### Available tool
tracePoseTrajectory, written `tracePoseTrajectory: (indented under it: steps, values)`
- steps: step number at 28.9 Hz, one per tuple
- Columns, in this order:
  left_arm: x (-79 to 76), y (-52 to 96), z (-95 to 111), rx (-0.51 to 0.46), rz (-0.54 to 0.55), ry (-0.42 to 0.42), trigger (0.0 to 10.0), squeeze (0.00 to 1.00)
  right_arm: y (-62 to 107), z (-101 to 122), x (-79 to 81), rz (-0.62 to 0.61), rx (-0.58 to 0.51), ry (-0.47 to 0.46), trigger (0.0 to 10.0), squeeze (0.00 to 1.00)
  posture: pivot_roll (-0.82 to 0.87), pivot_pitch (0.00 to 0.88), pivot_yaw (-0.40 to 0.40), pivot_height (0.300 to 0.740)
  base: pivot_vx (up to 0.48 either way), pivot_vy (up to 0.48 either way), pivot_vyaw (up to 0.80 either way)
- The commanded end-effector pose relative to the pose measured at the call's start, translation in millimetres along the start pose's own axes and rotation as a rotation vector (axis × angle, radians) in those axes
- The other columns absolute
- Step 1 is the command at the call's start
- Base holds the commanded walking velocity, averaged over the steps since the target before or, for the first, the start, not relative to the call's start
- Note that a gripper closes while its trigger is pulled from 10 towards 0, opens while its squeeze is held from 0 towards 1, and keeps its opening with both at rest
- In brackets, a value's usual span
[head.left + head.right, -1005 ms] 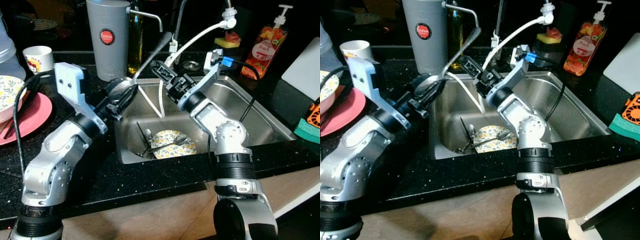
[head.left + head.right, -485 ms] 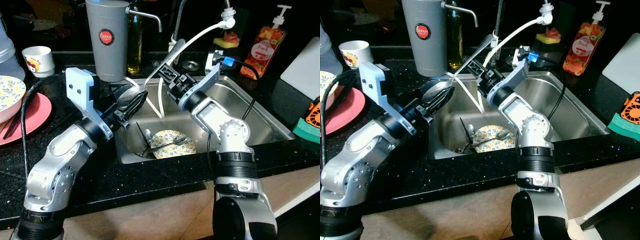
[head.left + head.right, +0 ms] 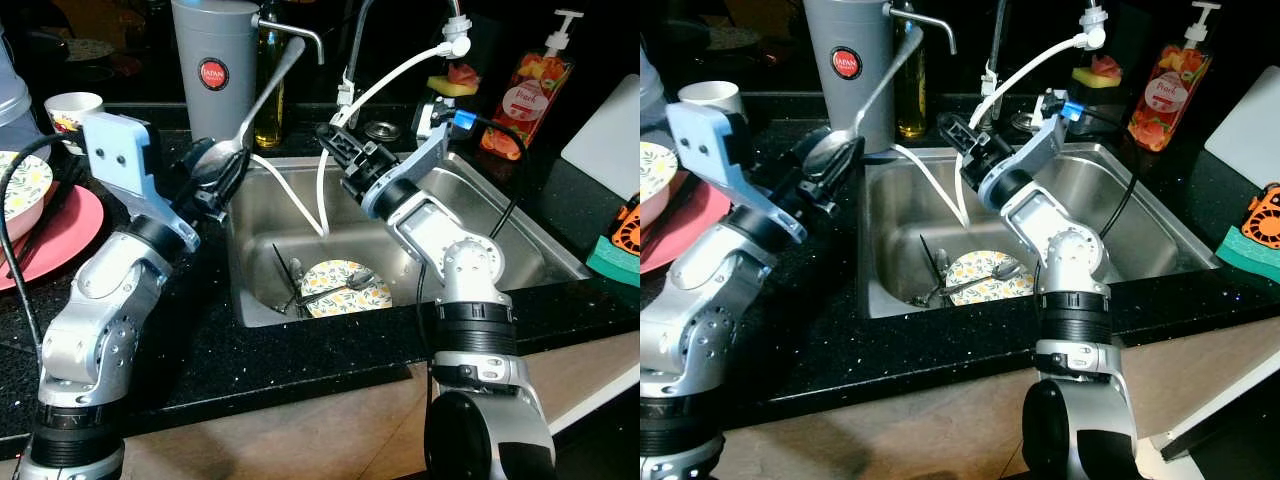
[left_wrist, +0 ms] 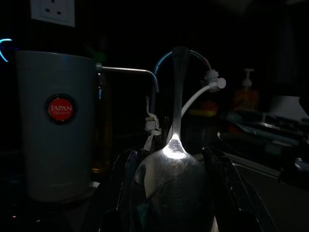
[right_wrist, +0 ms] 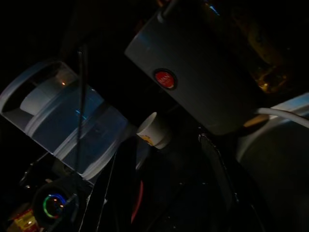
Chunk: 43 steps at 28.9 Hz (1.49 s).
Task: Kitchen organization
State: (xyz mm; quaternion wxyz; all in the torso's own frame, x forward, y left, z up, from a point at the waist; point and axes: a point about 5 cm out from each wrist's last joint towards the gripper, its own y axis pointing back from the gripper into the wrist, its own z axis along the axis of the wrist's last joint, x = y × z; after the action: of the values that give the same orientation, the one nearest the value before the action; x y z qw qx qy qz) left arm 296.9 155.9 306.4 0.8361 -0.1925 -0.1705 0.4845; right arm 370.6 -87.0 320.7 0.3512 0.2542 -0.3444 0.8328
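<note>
Left gripper (image 3: 215, 175) fingers clamped on large shiny metal spoon (image 3: 243, 118), bowl-end held, handle angled toward one o'clock, lifted over black speckled surface (image 3: 300, 345) beside steel sink (image 3: 520, 235), presumably for stowing. Right gripper (image 3: 335, 145) fingers parted, empty.

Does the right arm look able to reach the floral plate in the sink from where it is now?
Probably yes. The right gripper hangs open over the sink's back rim, and the floral plate lies below it with nothing between.

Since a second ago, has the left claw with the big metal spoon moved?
Yes. The left claw, shut on the large metal spoon, has swung off the steel sink corner to the robot's left, toward the tall grey canister.
</note>
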Motion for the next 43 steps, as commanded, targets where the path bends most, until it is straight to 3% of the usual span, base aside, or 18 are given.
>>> tracePoseTrajectory:
  steps: [1,2,3,4,9,10,27,28,29,30,43]
  values:
    - [-4.1,-0.7,-3,0.006,-0.022,0.013,0.0,0.00,-0.6,6,3.8,0.014,-0.020,-0.008,10.0,0.00,-0.04,0.082,-0.074,0.740,0.000,0.000,0.00]
    - [-5.5,-0.7,-4,0.010,-0.029,0.015,0.0,0.00,-0.7,5,5.2,0.023,-0.018,-0.010,10.0,0.45,-0.04,0.082,-0.074,0.740,0.000,0.000,0.00]
    - [-5.5,-0.7,-4,0.010,-0.029,0.015,0.0,0.00,-0.7,5,5.2,0.023,-0.018,-0.010,10.0,0.45,-0.04,0.082,-0.074,0.740,0.000,0.000,0.00]
    - [-8.3,-0.8,-6,0.018,-0.045,0.021,0.0,0.00,-0.7,5,9.3,0.053,-0.015,-0.027,10.0,1.00,-0.04,0.087,-0.075,0.740,0.000,0.000,0.00]
    - [-10.9,-0.5,-9,0.026,-0.058,0.022,0.0,0.00,-0.7,5,14.9,0.086,-0.007,-0.018,10.0,1.00,-0.04,0.087,-0.075,0.740,0.000,0.000,0.00]
    - [-12.2,-0.7,-10,0.030,-0.065,0.028,0.0,0.00,-1.2,3,18.7,0.109,0.005,-0.002,10.0,0.00,-0.04,0.089,-0.074,0.740,0.000,0.000,0.00]
    - [-29.0,-0.5,-20,0.080,-0.161,0.056,0.0,0.00,-0.8,-4,24.7,0.161,0.056,0.005,10.0,0.00,-0.04,0.097,-0.074,0.740,0.000,0.000,0.00]
    - [-29.0,-0.7,-20,0.080,-0.163,0.055,0.0,0.00,-0.8,-4,23.7,0.154,0.054,0.006,9.6,0.00,-0.04,0.097,-0.074,0.740,0.000,0.000,0.00]
    - [-28.4,-0.9,-20,0.082,-0.163,0.050,0.0,0.00,-0.9,-4,22.2,0.144,0.050,0.003,4.0,0.00,-0.04,0.098,-0.075,0.740,0.000,0.000,0.00]
    - [-26.5,-1.3,-19,0.082,-0.157,0.045,0.0,0.00,-0.6,-3,20.0,0.134,0.040,-0.009,0.0,0.00,-0.04,0.098,-0.076,0.740,0.000,0.000,0.00]
    - [-23.4,-1.1,-18,0.085,-0.152,0.036,0.0,0.00,-0.2,1,16.3,0.117,0.001,-0.016,0.0,0.00,-0.04,0.100,-0.075,0.740,0.000,0.000,0.00]
